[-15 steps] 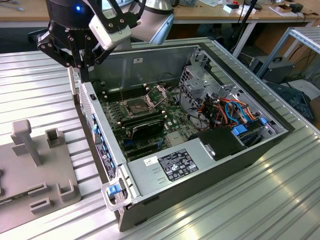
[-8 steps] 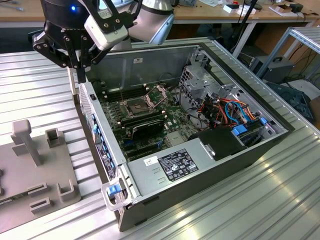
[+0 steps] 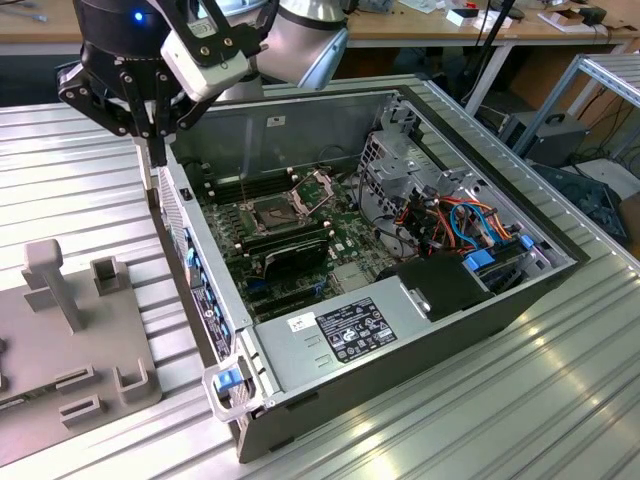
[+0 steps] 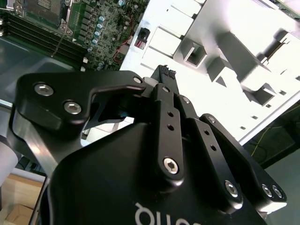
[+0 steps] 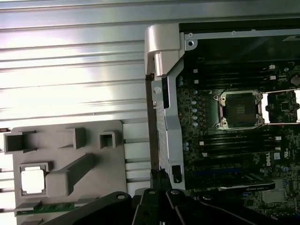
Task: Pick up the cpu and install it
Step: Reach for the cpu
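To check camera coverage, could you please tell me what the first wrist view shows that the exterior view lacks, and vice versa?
The first wrist view adds the cpu, lying in a square recess of the grey holder beside the computer case. The exterior view adds the power supply and the orange and blue cables inside the case. Both show the open socket and the gripper, by the case's wall.

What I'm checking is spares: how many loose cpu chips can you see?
1. The cpu sits in a pocket of the grey holder tray, beside the computer case. The motherboard socket looks empty; more could be hidden behind the claw.
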Controlling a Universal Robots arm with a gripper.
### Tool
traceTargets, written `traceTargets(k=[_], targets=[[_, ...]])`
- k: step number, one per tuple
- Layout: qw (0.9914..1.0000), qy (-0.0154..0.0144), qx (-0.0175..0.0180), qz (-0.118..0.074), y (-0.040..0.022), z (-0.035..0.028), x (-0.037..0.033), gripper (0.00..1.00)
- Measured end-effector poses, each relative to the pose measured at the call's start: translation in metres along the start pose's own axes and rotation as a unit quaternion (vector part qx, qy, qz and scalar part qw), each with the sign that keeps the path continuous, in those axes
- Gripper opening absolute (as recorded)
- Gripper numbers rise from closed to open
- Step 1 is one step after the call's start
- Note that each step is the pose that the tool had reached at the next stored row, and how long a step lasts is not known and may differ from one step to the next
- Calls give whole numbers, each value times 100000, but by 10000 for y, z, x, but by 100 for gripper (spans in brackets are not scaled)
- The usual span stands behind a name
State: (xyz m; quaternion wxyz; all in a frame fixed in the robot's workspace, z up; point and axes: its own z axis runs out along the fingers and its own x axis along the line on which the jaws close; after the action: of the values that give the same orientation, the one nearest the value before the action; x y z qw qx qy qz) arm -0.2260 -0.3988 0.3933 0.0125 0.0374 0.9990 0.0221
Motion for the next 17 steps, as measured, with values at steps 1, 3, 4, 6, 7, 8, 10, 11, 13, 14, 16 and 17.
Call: traceTargets(k=[1,3,4,6,7,8,10,11,13,14,16,17], targets=[[100000,-7,0,-3,-1,0,5,11],[100000,-1,3,0,-1,-1,17,11],[100000,-6,0,0,-2,0,26,11],[100000,-1,5,-1,-3,-1,38,11],[100000,-3,0,1,-3,-1,44,11],[100000,-1,3,0,-4,-1,50,11],[100000,1,3,2,-5,-2,65,11],[100000,-4,0,0,-6,-2,73,11],[100000,-4,2,3,-7,-2,90,11],[100000,-3,3,2,-8,-3,104,11],[100000,-1,1,0,-9,-3,119,11],[100000,-1,3,2,-9,-4,128,11]])
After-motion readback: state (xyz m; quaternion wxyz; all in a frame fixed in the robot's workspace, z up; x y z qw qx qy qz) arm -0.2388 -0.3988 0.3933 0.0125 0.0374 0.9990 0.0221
